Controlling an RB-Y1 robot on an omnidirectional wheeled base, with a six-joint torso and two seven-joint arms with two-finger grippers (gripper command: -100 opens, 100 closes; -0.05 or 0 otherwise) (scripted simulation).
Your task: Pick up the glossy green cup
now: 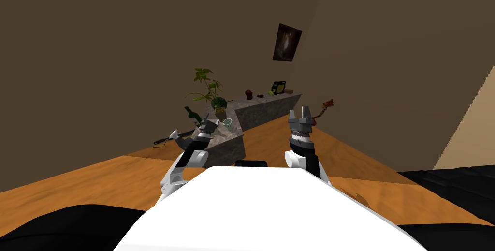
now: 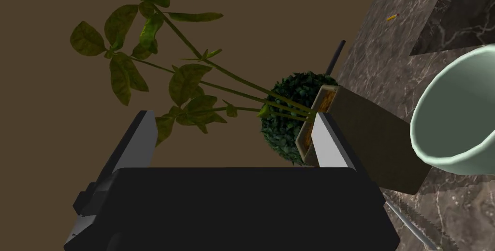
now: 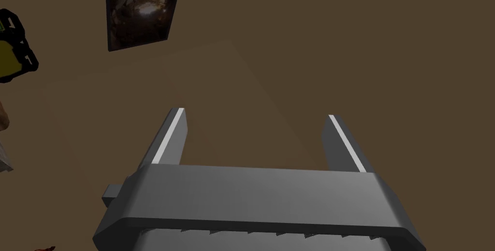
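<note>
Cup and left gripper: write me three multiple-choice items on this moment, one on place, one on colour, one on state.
1. Where is the cup?
A. On the grey marbled counter, beside the potted plant.
B. On the wooden floor.
C. In a drawer.

2. What colour is the cup?
A. Red.
B. Pale green.
C. Black.

3. How is the left gripper?
A. Shut on the cup.
B. Shut on nothing.
C. Open.

Answers:
1 A: the left wrist view shows the cup standing on the counter next to the potted plant.
2 B: its rim and inside are pale green.
3 C: its fingers stand apart, and the cup is outside them, off to one side.
</note>
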